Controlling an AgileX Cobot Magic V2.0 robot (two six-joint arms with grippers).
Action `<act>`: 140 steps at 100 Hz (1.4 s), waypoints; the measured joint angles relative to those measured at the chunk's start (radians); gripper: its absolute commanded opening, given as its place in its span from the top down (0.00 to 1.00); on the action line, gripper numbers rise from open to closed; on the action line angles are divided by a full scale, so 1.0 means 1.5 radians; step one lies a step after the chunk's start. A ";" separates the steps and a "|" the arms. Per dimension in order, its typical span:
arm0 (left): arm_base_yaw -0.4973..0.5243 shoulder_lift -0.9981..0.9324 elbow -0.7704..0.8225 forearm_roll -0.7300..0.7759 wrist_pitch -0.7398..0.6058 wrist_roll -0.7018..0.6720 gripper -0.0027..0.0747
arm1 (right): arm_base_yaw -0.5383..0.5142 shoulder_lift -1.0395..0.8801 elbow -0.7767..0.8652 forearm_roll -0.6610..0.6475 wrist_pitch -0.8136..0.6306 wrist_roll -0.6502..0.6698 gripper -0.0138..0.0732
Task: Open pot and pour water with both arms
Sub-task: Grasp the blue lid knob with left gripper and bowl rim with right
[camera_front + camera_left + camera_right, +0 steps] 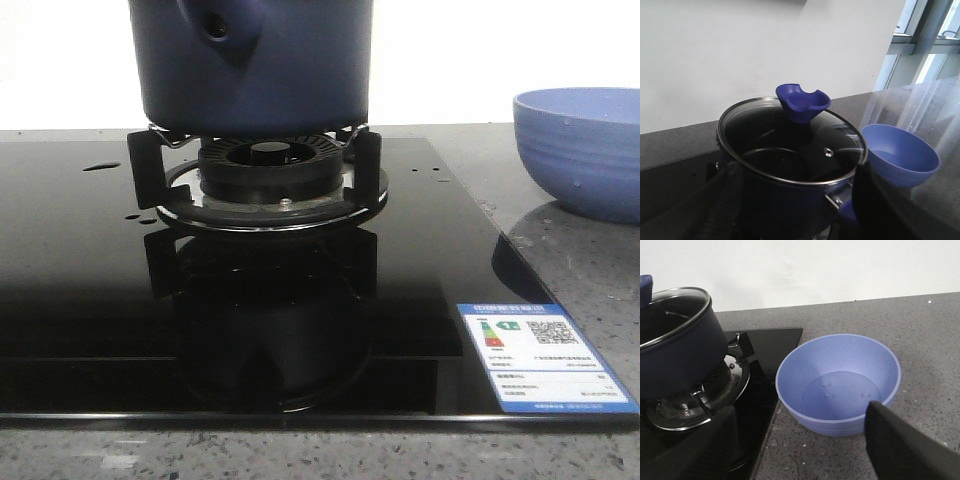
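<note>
Our left claw (790,210) hovers spread wide with nothing in it, its dark fingers (720,205) flanking the near wall of the pot (785,195). The pot sits on the burner (265,185), glass lid (790,142) still on, blue knob (803,101) upright; we cannot tell what is inside. Our right claw (790,440) also hangs parted and empty, just before the lighter bowl (838,382), whose floor carries drops of water (829,386). The bowl stands apart from the pot, beside the hob's edge, on the grey surface (925,340), with open room beyond it.
</note>
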 measured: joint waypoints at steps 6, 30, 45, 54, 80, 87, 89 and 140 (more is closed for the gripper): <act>0.000 0.041 -0.030 -0.003 0.019 0.013 0.41 | 0.000 0.000 0.000 0.000 0.000 0.000 0.29; -0.029 0.181 -0.129 -0.004 0.052 0.054 0.41 | 0.000 0.000 0.000 0.000 0.000 0.000 0.29; -0.077 0.246 -0.174 -0.004 0.049 0.096 0.41 | 0.000 0.000 0.000 0.000 0.000 0.000 0.29; -0.101 0.277 -0.194 -0.004 0.026 0.108 0.40 | 0.000 0.000 0.000 0.000 0.000 0.000 0.29; -0.124 0.339 -0.234 -0.004 -0.026 0.113 0.31 | 0.000 0.000 0.000 0.000 0.021 0.000 0.29; -0.131 0.353 -0.242 -0.004 -0.027 0.114 0.30 | 0.000 0.000 0.000 0.000 0.022 0.000 0.29; -0.133 0.356 -0.245 -0.004 -0.027 0.114 0.30 | 0.000 0.000 0.000 0.000 0.022 0.000 0.29; -0.169 0.417 -0.296 -0.020 -0.031 0.122 0.44 | 0.000 0.000 0.000 0.000 0.025 0.000 0.29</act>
